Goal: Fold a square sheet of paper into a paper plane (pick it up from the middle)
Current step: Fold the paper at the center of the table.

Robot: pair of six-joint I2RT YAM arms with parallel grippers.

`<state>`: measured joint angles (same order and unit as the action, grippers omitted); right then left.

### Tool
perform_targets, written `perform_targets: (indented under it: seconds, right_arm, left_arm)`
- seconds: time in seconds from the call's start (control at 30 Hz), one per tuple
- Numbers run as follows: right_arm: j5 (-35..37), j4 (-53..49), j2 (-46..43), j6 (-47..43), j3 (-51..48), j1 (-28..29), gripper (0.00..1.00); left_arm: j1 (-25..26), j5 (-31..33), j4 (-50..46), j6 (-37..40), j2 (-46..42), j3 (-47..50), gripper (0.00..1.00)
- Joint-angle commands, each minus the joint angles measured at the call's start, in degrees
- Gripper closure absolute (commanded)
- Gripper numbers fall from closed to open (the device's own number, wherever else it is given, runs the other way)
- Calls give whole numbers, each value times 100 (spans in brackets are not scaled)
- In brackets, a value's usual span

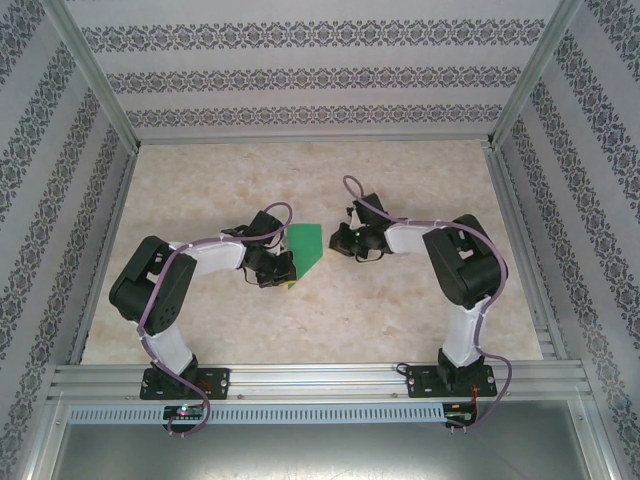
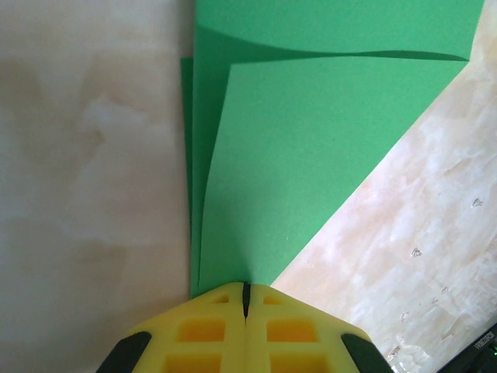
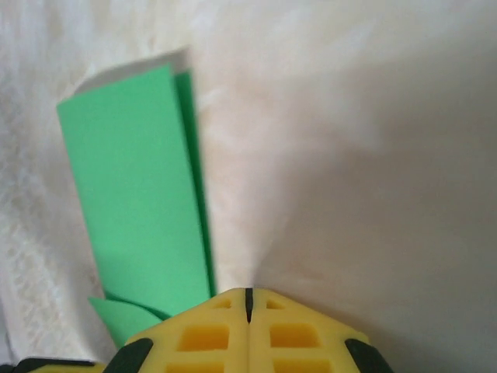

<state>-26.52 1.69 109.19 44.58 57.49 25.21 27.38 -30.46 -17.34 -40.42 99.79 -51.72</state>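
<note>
The square sheet of paper (image 1: 304,244) is bright green and folded into a wedge with one slanted edge, lying flat on the marble table. My left gripper (image 1: 286,274) is shut, its yellow tips meeting over the wedge's narrow near corner. In the left wrist view the paper (image 2: 311,155) spreads away from the closed left gripper (image 2: 245,286), its top flaps bowed slightly upward. My right gripper (image 1: 338,240) is shut and empty, just right of the paper. From the right wrist, the paper (image 3: 132,194) lies left of the closed right gripper (image 3: 248,292), which points at bare table.
The beige marble tabletop (image 1: 400,180) is ringed by aluminium rails (image 1: 300,375) and patterned walls (image 1: 300,80). Both arms bend inward toward the middle, their cables looping above them.
</note>
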Motion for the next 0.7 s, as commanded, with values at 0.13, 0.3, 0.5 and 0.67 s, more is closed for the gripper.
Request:
perform_targets:
  seconds: [0.13, 0.3, 0.5, 0.67]
  right_arm:
    - [282, 20, -828, 46, -334, 309, 100]
    - [-45, 288, -422, 226, -80, 819, 100]
    - [-350, 560, 312, 462, 307, 1157, 100]
    - [-250, 386, 525, 483, 363, 1192, 100]
  left_arm:
    - [58, 4, -497, 217, -263, -123, 98]
    - [62, -105, -158, 158, -443, -95, 96]
    - [69, -85, 15, 50, -341, 137, 97]
    - [86, -15, -26, 41, -297, 290, 98]
